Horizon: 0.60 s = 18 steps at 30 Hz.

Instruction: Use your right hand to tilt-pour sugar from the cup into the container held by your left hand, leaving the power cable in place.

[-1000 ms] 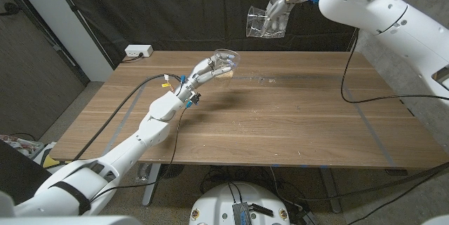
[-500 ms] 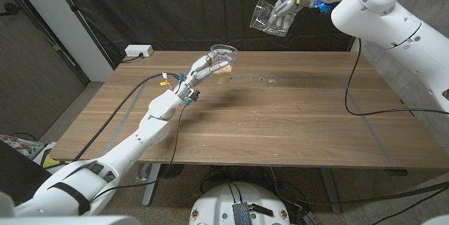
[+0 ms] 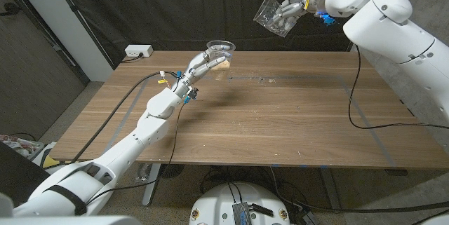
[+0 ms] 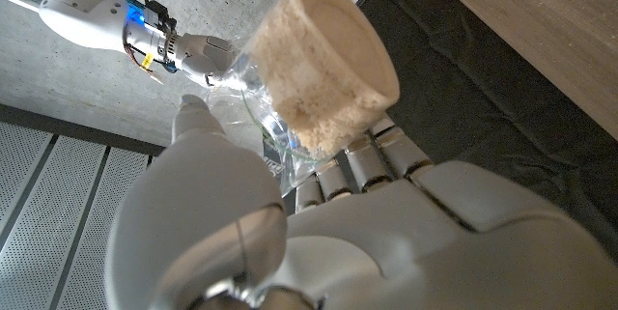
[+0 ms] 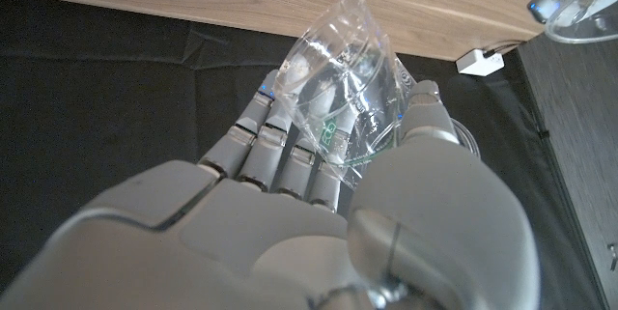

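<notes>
My right hand point(image 3: 293, 11) grips the tilted clear cup point(image 3: 272, 16) above the tabletop point(image 3: 280, 120); my left hand point(image 3: 202, 65) holds the sugar-filled container point(image 3: 221, 50) over its far edge.

The right hand point(image 3: 289, 13) has carried the cup point(image 3: 270, 11) higher and rightward.

Your right hand point(image 3: 289, 13) is pale grey and white, and the cup point(image 5: 333, 93) in its fingers is clear plastic. Your left hand point(image 3: 200, 66) is the same white, and the clear container point(image 4: 290, 117) it holds carries pale tan sugar point(image 4: 326, 69). Below both hands, the table point(image 3: 280, 120) is brown woodgrain.
</notes>
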Available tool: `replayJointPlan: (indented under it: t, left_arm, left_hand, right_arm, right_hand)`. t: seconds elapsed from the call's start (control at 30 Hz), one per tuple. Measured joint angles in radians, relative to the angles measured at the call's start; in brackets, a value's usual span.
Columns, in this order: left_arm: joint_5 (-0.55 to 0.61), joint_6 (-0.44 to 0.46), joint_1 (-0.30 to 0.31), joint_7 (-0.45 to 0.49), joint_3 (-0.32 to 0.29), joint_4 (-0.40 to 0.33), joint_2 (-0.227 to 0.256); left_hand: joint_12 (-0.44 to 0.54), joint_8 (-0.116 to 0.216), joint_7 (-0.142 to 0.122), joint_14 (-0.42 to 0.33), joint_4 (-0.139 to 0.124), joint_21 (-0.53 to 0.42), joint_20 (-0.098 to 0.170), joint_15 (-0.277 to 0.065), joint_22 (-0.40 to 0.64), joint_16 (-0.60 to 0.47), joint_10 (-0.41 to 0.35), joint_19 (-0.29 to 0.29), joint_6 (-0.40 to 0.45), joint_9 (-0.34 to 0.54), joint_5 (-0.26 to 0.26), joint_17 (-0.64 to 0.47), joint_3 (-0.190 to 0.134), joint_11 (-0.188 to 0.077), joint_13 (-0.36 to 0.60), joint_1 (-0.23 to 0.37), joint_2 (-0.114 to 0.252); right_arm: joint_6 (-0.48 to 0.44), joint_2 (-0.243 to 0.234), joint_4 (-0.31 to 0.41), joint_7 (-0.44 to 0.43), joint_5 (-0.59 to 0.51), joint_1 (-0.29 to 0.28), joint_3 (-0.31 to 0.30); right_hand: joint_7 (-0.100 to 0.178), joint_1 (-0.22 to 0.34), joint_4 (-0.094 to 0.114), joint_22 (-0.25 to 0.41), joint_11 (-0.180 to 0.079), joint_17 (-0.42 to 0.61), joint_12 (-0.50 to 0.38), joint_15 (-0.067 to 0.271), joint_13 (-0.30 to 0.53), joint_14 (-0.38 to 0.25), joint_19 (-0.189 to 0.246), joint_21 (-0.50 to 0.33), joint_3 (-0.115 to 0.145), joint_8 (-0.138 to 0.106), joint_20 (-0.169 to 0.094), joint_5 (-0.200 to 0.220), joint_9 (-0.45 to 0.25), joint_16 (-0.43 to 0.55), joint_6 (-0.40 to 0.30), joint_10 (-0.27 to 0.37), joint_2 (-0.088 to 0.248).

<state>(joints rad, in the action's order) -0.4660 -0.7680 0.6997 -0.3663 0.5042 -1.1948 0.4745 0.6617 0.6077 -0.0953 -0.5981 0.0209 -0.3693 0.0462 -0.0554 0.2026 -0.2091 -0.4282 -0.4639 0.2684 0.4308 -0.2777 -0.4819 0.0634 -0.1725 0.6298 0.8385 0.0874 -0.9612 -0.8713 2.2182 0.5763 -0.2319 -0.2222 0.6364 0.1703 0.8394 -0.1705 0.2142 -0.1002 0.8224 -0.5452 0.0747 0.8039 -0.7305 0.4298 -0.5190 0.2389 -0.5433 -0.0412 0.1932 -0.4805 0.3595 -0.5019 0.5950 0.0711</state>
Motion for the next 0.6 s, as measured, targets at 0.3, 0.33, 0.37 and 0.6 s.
replayJointPlan:
  t: [0.3, 0.33, 0.37, 0.6]
  left_arm:
    - [0.017, 0.034, 0.023, 0.051, -0.013, -0.047, 0.017]
    - [0.020, 0.039, 0.027, 0.060, -0.015, -0.054, 0.020]
    - [0.022, 0.041, 0.030, 0.066, -0.017, -0.060, 0.021]
    - [0.033, 0.056, 0.050, 0.098, -0.029, -0.096, 0.034]
  left_hand:
    - [-0.001, -0.001, -0.005, 0.000, -0.003, 0.000, 0.000, 0.000, 0.000, 0.000, -0.002, 0.000, 0.005, -0.004, 0.012, 0.000, 0.003, -0.012, -0.010, -0.005, 0.005]
    - [-0.001, -0.001, -0.005, -0.002, -0.003, 0.000, 0.000, -0.002, 0.000, 0.000, -0.003, 0.000, 0.005, -0.004, 0.012, 0.001, 0.003, -0.013, -0.010, -0.005, 0.005]
    - [-0.001, -0.001, -0.005, -0.004, -0.003, 0.000, 0.000, -0.004, 0.000, 0.000, -0.004, 0.000, 0.005, -0.005, 0.015, 0.003, 0.003, -0.014, -0.010, -0.005, 0.005]
    - [-0.001, -0.001, -0.001, -0.004, -0.003, 0.000, 0.000, -0.004, 0.000, 0.000, -0.009, 0.000, 0.009, -0.005, 0.019, 0.005, 0.003, -0.019, -0.011, -0.005, 0.005]
  right_arm:
    - [0.004, -0.053, 0.023, -0.160, 0.138, -0.122, -0.118]
    - [0.004, -0.061, 0.027, -0.186, 0.160, -0.140, -0.136]
    - [0.004, -0.066, 0.030, -0.207, 0.178, -0.152, -0.148]
    - [0.012, -0.087, 0.043, -0.323, 0.277, -0.224, -0.216]
  right_hand:
    - [0.011, 0.000, 0.000, 0.000, 0.000, 0.001, 0.000, 0.000, 0.005, 0.000, 0.000, 0.000, 0.000, 0.008, 0.000, -0.008, 0.000, -0.001, 0.011, 0.000, 0.000]
    - [0.012, 0.000, 0.000, 0.000, -0.001, 0.003, 0.000, -0.001, 0.005, 0.000, 0.000, 0.000, 0.000, 0.008, 0.000, -0.008, 0.000, -0.001, 0.013, 0.001, 0.000]
    - [0.013, 0.000, 0.000, 0.000, -0.003, 0.004, 0.000, -0.003, 0.005, -0.004, 0.000, 0.000, 0.000, 0.008, 0.000, -0.008, 0.000, -0.001, 0.013, 0.003, 0.000]
    - [0.010, -0.002, -0.003, 0.000, -0.006, 0.009, 0.001, 0.002, 0.005, -0.017, 0.006, 0.000, 0.003, 0.008, -0.006, -0.008, -0.005, 0.003, 0.019, 0.013, -0.004]
